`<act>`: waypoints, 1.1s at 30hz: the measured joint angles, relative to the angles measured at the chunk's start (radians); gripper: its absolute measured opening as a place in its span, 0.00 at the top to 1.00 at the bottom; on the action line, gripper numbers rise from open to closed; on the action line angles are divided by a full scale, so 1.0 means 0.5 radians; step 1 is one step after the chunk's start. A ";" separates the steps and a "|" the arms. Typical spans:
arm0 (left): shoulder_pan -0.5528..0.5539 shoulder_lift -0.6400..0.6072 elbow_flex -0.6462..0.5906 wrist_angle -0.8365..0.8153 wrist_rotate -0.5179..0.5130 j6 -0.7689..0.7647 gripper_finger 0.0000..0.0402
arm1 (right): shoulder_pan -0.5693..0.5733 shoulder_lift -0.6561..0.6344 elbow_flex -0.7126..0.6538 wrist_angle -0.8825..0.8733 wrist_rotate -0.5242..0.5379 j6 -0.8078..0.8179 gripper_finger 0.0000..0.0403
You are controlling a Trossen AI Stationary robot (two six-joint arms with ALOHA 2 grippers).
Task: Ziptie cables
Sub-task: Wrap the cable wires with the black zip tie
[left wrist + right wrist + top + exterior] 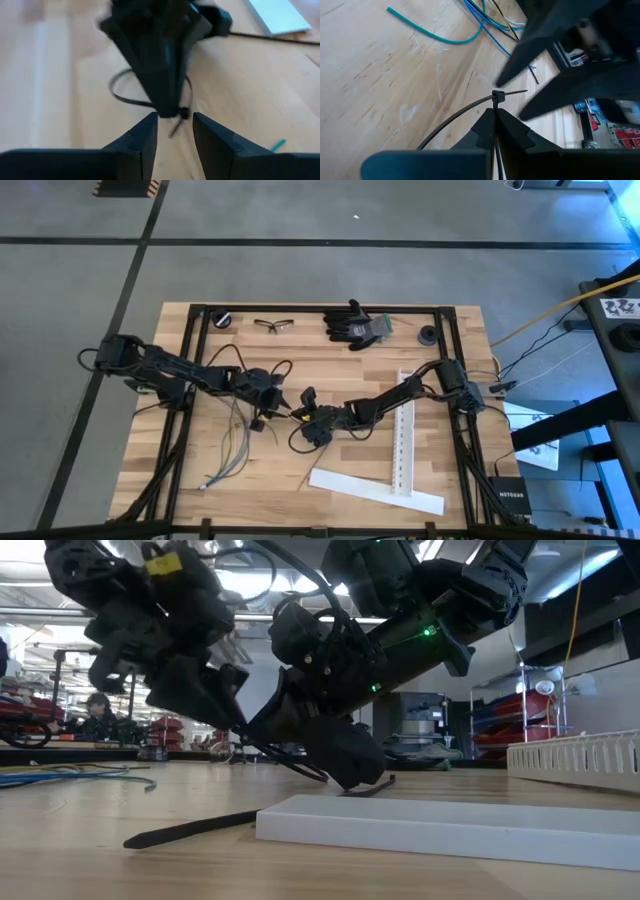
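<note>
- Right gripper [495, 116] pinches a looped ziptie [451, 119] mid-table, its head just past the fingertips.
- Left gripper [175, 132] stands open at that head.
- Cables [232, 448] lie nearby, apart.

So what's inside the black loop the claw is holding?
Nothing yet. The right claw pinches the looped ziptie, and only bare wooden table shows inside it. The cables lie apart from it. The claw itself covers part of the loop.
</note>
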 joint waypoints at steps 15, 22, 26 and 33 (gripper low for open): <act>-0.002 0.016 -0.001 0.033 0.086 0.034 0.98 | 0.000 -0.003 0.000 -0.017 -0.002 0.000 1.00; -0.048 -0.008 0.000 -0.003 -0.237 -0.080 1.00 | -0.002 -0.004 0.000 -0.041 0.079 0.073 1.00; -0.136 -0.081 0.029 -0.174 -0.602 -0.163 1.00 | 0.002 -0.008 0.004 -0.108 0.150 0.163 1.00; -0.217 -0.243 0.163 -0.646 -1.176 -0.153 1.00 | 0.101 -0.025 0.012 -0.315 0.105 0.312 1.00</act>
